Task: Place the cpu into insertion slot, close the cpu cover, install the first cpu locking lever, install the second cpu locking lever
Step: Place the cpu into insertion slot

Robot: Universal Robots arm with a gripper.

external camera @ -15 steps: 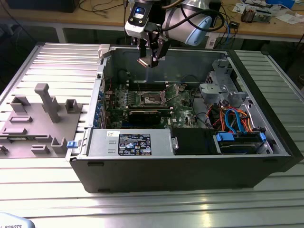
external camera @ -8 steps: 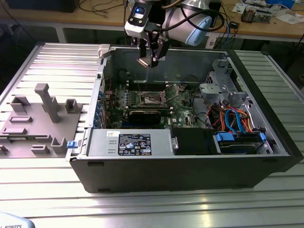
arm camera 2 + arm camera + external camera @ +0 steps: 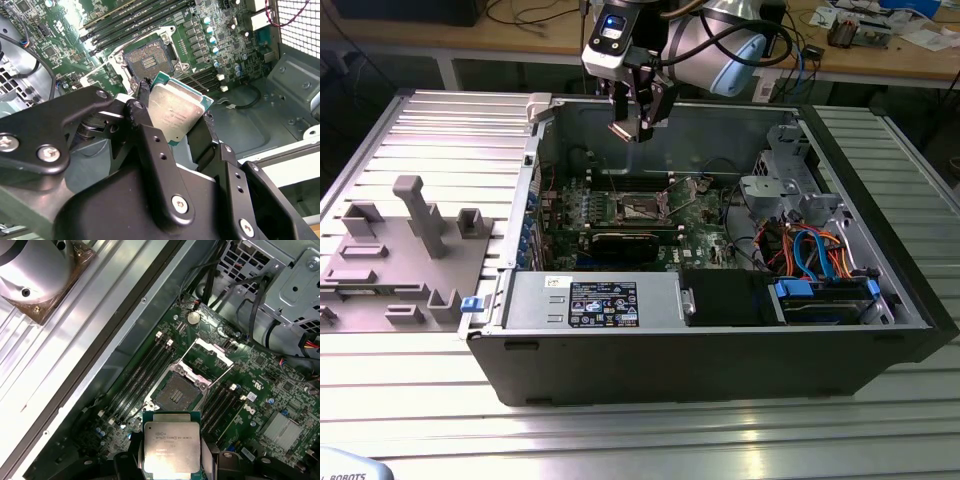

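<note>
Slatted table (image 3: 670,440) carries an open computer case (image 3: 720,350) lying on its side, and beside it, at the exterior view's left, a grey fixture plate (image 3: 400,250).

Case contents, exterior view:
- The motherboard (image 3: 620,215) lies flat on the case floor.
- The power supply (image 3: 590,300) sits along the near wall.
- The grey drive cage (image 3: 790,180) is at the exterior view's right, with coloured cables (image 3: 810,250) just below it.

The exterior view gives the height. The gripper (image 3: 638,125) hangs at the far rim of the case, well above the board, and the cpu (image 3: 622,131) is a pale fleck at its tip.

The first wrist view gives the socket (image 3: 177,392). It is bare, with its contacts exposed, and the cpu cover (image 3: 215,352) stands raised off it (open frame, tilted up at the socket's far edge). Memory slots (image 3: 142,375) run alongside.

In both wrist views the two black fingers (image 3: 145,105) pinch the cpu (image 3: 175,112) by opposite edges, metal lid toward the cameras. It is clear of the socket and not seated. The second wrist view shows the chip tilted, with one corner toward the socket (image 3: 150,60).
</note>
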